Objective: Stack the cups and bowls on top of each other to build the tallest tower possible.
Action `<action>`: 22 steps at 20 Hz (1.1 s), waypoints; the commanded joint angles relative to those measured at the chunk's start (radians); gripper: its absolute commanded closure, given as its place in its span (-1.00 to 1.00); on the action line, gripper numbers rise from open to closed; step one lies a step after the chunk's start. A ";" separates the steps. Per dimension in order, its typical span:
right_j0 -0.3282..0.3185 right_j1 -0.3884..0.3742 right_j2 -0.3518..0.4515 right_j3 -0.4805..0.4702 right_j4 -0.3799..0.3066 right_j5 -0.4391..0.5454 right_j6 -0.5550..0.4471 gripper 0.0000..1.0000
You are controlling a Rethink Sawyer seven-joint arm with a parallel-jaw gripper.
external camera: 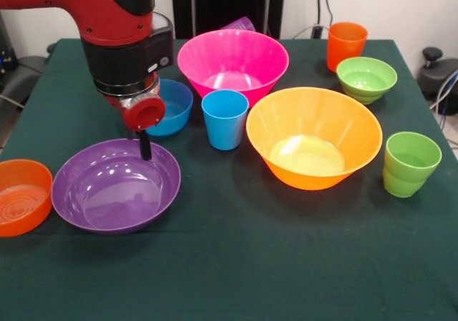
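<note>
1. Ten glossy plastic vessels are sitting unstacked on the green table (300,264); entries are running left to right.
2. Small orange bowl (21,196) is lying at 9 o'clock, cut by the picture's edge, just beside the purple bowl.
3. Wide shallow purple bowl (114,186) is resting at 8 o'clock. The gripper (145,146) is hanging over its far rim; only one dark finger is showing, so whether the claw is released or clenched cannot be told.
4. Small blue bowl (172,106) is sitting at 10 o'clock, partly hidden behind the arm.
5. Sky blue cup (225,119) is standing upright near centre, between the pink and yellow-orange bowls.
6. Large pink bowl (232,63) is sitting at 12 o'clock, with a purple cup (240,24) peeking out behind it.
7. Large yellow-orange bowl (313,136) is occupying 3 o'clock.
8. Orange cup (346,45) and small green bowl (366,78) are standing near each other at 1 o'clock.
9. Lime green cup (410,164) is standing at 4 o'clock.
10. Handling, as judged: all pieces are appearing light, stiff and slippery; pinching a thin rim wall is looking the surest hold, since the rounded bodies are offering no flat purchase.
</note>
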 commanded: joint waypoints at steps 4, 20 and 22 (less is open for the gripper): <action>-0.041 0.000 -0.028 0.102 -0.045 0.066 -0.134 -1.00; -0.089 0.051 -0.037 0.102 -0.106 0.005 -0.148 -1.00; -0.088 0.057 -0.039 0.099 -0.115 -0.006 -0.141 -1.00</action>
